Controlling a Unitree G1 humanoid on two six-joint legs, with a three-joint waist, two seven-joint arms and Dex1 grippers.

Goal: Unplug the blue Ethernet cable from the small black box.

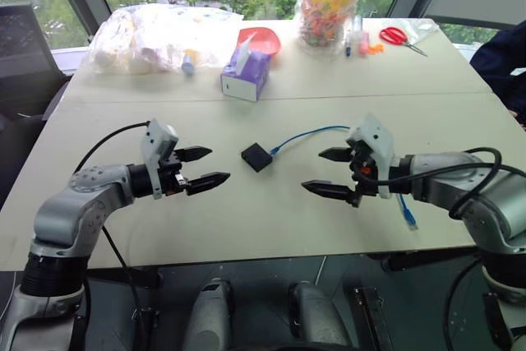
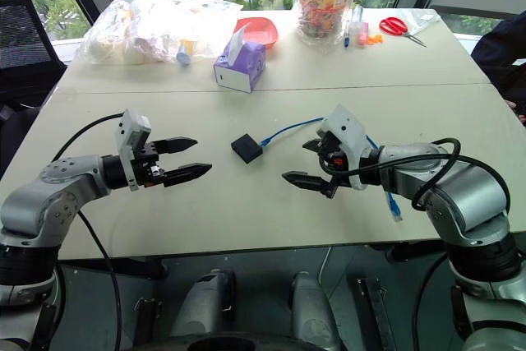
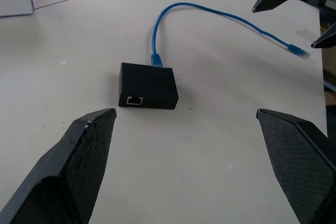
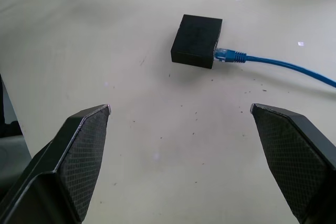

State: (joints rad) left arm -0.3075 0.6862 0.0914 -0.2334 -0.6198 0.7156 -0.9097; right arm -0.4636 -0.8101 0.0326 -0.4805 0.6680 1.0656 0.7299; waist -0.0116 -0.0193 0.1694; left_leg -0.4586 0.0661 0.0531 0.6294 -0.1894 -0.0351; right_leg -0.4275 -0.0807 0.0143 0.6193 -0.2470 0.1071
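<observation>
Both grippers (image 1: 205,166) (image 1: 327,172) gape, flanking small black box (image 1: 256,156); blue Ethernet cable (image 1: 308,132) trails rightward, plugged in.

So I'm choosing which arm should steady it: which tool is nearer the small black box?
Left, slightly. The left tool sits open just left of the small black box; the right tool, also open, is somewhat farther right.

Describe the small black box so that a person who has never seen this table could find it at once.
On the pale table, look at the near half, between the open left gripper and the open right gripper. There lies the small black box, flat and squarish. Unlike the purple tissue box further back, it is matte black and has the blue Ethernet cable plugged into one side.
</observation>
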